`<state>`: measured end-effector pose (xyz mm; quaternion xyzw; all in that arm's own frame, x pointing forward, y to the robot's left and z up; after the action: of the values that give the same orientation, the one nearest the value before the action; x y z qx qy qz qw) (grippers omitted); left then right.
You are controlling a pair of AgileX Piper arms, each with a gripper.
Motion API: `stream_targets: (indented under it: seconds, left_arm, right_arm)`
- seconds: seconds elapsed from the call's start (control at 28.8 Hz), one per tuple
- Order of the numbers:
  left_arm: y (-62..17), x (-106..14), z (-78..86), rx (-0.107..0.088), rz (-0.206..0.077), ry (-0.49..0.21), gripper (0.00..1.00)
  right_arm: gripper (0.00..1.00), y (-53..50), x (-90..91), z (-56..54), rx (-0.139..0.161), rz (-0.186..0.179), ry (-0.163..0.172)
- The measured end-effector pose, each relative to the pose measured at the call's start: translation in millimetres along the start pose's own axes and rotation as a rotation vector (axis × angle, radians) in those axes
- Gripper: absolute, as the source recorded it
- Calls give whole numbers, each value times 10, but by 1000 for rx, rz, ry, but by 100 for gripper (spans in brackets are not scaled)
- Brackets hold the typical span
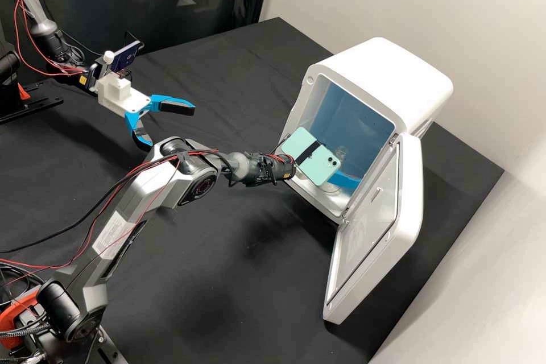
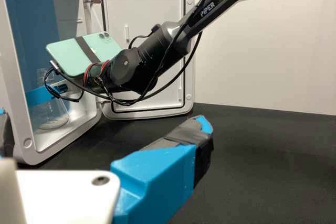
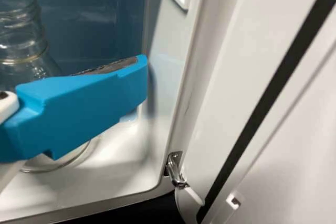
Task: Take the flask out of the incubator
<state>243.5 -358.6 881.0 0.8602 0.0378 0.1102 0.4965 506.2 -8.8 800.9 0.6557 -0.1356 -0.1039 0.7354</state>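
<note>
Flask (image 3: 21,35) inside incubator (image 1: 392,79), right tool (image 1: 340,180) extended in, seemingly alongside

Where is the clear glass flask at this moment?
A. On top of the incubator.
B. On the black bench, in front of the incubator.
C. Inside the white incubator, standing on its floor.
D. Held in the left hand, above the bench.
C: the clear glass flask stands upright on the pale floor inside the white box-shaped incubator, whose door is open.
</note>
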Motion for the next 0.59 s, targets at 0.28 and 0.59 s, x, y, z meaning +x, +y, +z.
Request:
stream_targets:
  seconds: [0.28, 0.59]
  left_arm:
    - [28, 20, -12, 3, 11, 2, 100]
    - [9, 27, -32, -1, 5, 10, 100]
  right_arm:
    - [100, 94, 51, -88, -11, 16, -1]
    - [100, 17, 123, -53, -26, -10, -22]
